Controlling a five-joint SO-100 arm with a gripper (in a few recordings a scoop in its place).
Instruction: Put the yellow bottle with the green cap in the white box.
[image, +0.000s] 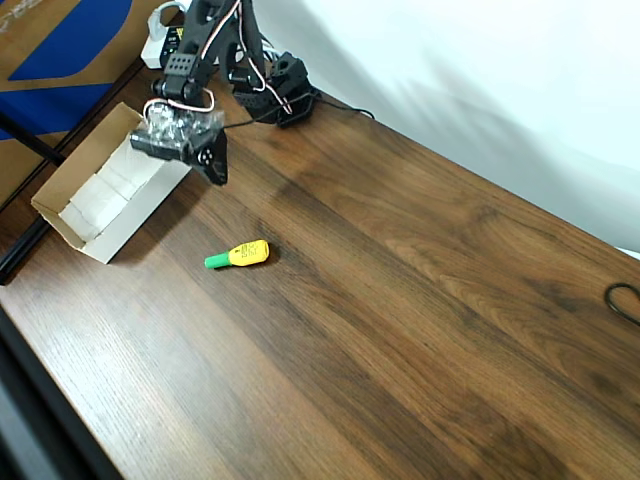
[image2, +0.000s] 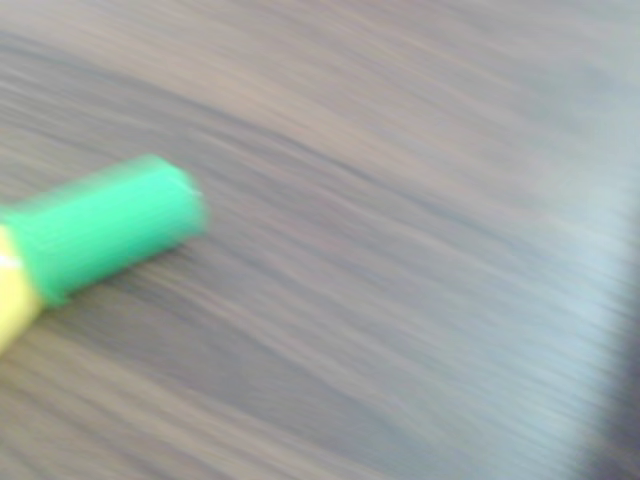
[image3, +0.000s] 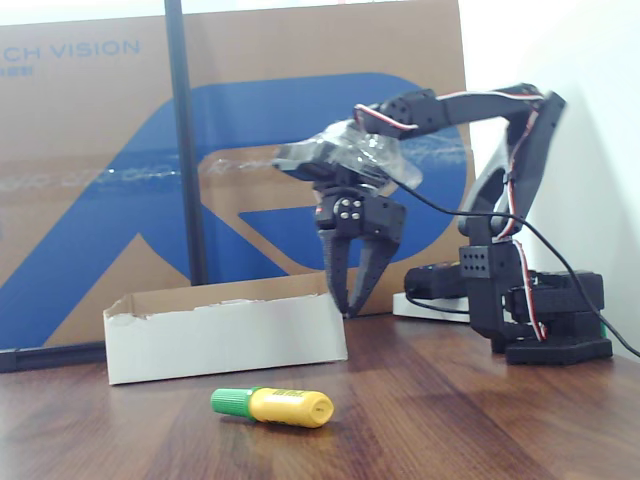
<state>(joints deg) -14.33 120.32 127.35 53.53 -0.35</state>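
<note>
**Bottle lies loose, end effector up by the box**

Your yellow bottle with the green cap (image: 239, 255) lies on its side on the bare worktop (image: 400, 300), untouched. In the overhead view its long axis runs nearly left to right, cap to the left, slightly lower than the yellow end. It sits below and a little right of the end effector (image: 213, 165), near but apart, so you must descend towards it and set the fingers across the body. The end effector hangs in the air, fingers drawn nearly together and holding nothing. The white box (image: 75, 205) sits just left of the end effector, open-topped; what shows of its inside looks empty
</note>
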